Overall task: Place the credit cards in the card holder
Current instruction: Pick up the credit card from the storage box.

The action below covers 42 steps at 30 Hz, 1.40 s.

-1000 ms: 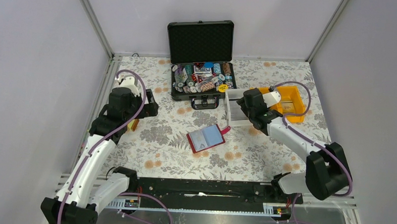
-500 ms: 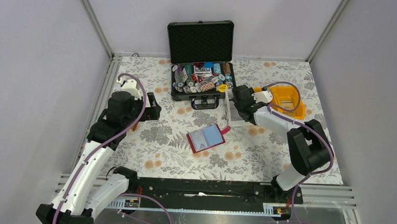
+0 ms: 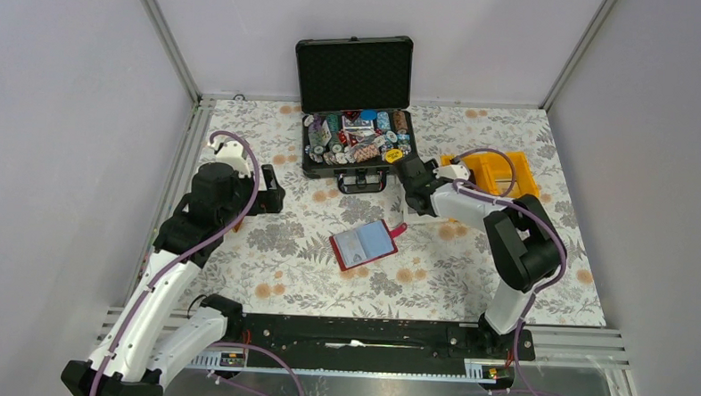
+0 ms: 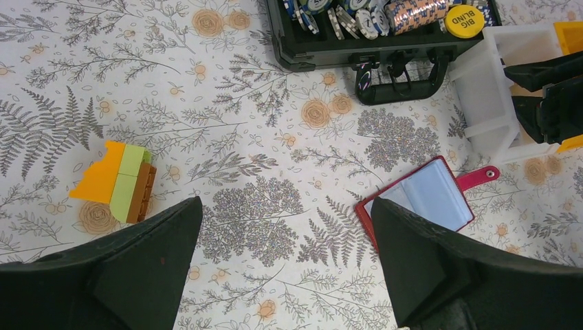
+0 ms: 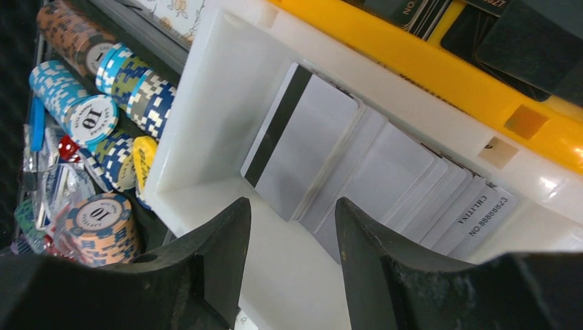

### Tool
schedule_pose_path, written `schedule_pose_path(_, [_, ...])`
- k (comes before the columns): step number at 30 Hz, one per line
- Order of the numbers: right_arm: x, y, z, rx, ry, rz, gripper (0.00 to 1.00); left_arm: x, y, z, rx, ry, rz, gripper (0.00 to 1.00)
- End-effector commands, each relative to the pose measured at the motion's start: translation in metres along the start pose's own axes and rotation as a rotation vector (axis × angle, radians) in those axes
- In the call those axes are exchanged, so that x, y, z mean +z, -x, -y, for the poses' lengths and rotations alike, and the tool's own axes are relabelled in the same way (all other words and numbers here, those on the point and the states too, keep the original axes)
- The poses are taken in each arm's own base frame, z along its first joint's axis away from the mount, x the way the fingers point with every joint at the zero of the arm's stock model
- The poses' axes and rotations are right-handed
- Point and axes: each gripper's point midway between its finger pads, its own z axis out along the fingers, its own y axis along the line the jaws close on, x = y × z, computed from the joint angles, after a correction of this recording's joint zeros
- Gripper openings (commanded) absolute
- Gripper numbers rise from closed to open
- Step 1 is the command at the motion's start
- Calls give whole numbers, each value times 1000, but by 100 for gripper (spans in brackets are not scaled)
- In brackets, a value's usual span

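Observation:
The credit cards (image 5: 371,172) lie fanned in a white tray (image 5: 220,75); they are pale grey-white, and the top card shows a black stripe. My right gripper (image 5: 292,205) hovers open just above the tray's left side, with nothing between its fingers. From above, that right gripper (image 3: 410,176) sits between the black case and the yellow bin. The card holder (image 3: 363,244), dark red, lies open on the floral cloth with its snap tab pointing right. My left gripper (image 4: 287,206) hangs wide open over bare cloth, left of the card holder (image 4: 426,198).
An open black case (image 3: 354,145) full of poker chips stands at the back. A yellow bin (image 3: 501,173) holding dark cards sits right of the tray. A small orange and green block (image 4: 117,180) lies on the left. A yellow blind chip (image 4: 463,18) rests in the case.
My right arm has folded inward and its gripper has slid left along the tray toward the black case, the jaws narrowing a little. The left arm shifted only slightly.

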Motion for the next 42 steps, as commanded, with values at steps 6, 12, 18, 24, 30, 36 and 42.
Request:
schedule_pose_path(6, [10, 10, 0, 27, -40, 82, 53, 0, 7, -4, 18, 24, 29, 99])
schedule_pose_path(12, [17, 9, -2, 24, -48, 80, 49, 2, 5, -5, 20, 31, 21, 99])
schedule_pose_path(18, [25, 7, 3, 18, -67, 76, 45, 3, 4, -6, 22, 37, 15, 99])
schedule_pose_path(24, [28, 7, 5, 18, -75, 78, 44, 5, 4, -6, 23, 40, 11, 99])
schedule_pose_path(30, [32, 12, 3, 8, -80, 87, 40, 5, 3, -7, 24, 44, 8, 99])
schedule_pose_path(36, [33, 18, -5, 0, -70, 94, 38, 6, 3, -7, 26, 45, 7, 99])
schedule_pose_path(42, [33, 22, -11, -13, -60, 104, 38, 6, 3, -8, 26, 47, 7, 99])
